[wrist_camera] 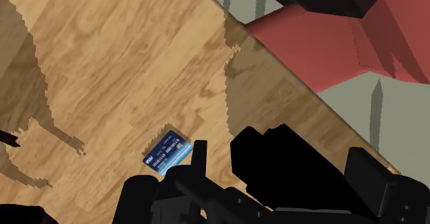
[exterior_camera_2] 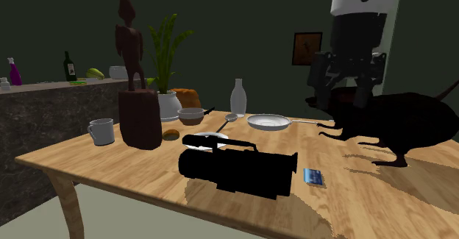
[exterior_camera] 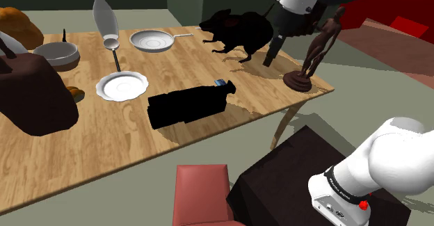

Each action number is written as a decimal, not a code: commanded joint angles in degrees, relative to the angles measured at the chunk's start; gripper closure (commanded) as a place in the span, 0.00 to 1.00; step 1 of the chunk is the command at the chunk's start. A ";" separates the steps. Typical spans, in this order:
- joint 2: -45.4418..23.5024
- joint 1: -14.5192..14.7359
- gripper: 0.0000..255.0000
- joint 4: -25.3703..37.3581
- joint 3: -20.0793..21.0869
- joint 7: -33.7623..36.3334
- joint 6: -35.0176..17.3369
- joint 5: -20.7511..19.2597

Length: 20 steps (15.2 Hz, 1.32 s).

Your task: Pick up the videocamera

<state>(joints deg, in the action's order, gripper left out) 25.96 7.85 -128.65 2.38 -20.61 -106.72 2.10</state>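
The videocamera [exterior_camera: 188,106] is all black and stands upright on the wooden table [exterior_camera: 104,144], near the front edge. A small blue card [exterior_camera: 221,83] lies at its lens end. My gripper [exterior_camera: 268,59] hangs above the table, up and to the shoulder view's right of the videocamera, close to a black animal figure [exterior_camera: 240,31]. In the second exterior view the gripper [exterior_camera_2: 343,101] is open, well above the videocamera [exterior_camera_2: 239,168], with nothing between its fingers. The wrist view looks down on the videocamera [wrist_camera: 289,164] and the card [wrist_camera: 166,150].
A brown carved statue [exterior_camera: 316,51] stands at the table corner beside the gripper. A white plate [exterior_camera: 122,86], a pan [exterior_camera: 153,40], a clear bottle [exterior_camera: 103,14] and a dark statue on a thick base sit further along the table. A red chair [exterior_camera: 202,193] stands by the front edge.
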 commanded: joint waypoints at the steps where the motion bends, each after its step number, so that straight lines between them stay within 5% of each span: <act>1: -4.35 1.31 0.00 2.24 0.38 -3.01 -1.60 0.12; 17: -33.27 10.14 0.00 23.60 7.59 -21.92 -4.71 -1.89; 20: -34.65 10.51 0.00 23.36 7.94 -22.55 -6.12 -2.19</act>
<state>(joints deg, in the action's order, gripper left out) -8.31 18.18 -104.86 10.16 -43.05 -112.07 0.00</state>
